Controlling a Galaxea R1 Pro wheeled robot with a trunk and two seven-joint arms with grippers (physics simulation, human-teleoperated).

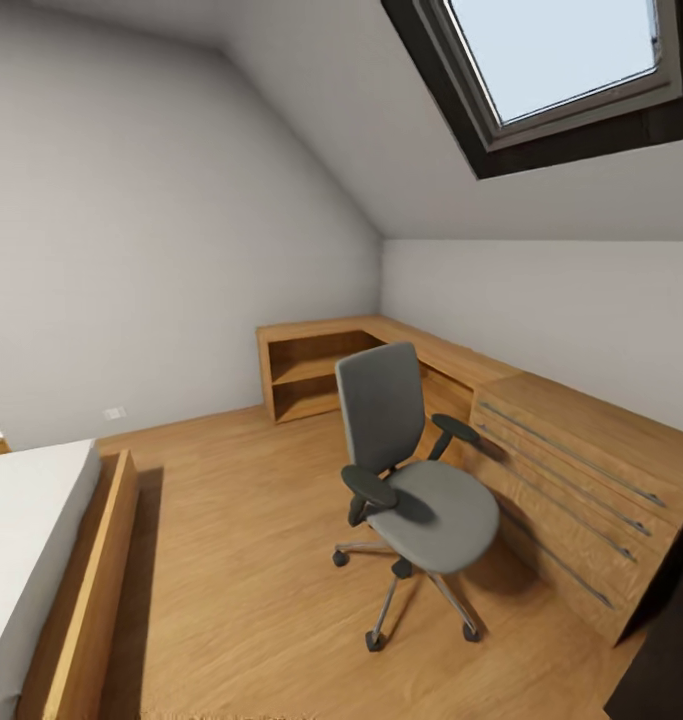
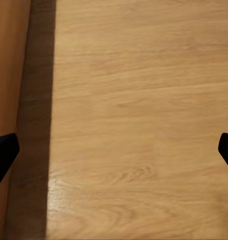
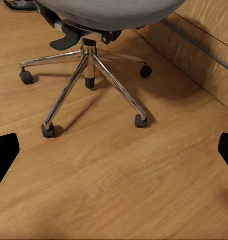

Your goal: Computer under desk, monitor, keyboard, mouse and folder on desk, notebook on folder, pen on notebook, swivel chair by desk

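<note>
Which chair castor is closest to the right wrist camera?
In the right wrist view, the castor at the end of the longest-looking chrome leg of the swivel chair base. It sits lowest in that picture, slightly nearer than the castor beside it; the others lie farther back.

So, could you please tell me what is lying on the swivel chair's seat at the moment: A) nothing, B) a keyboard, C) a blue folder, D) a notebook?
A: in the head view the swivel chair shows a bare grey seat, with nothing resting on it.
</note>
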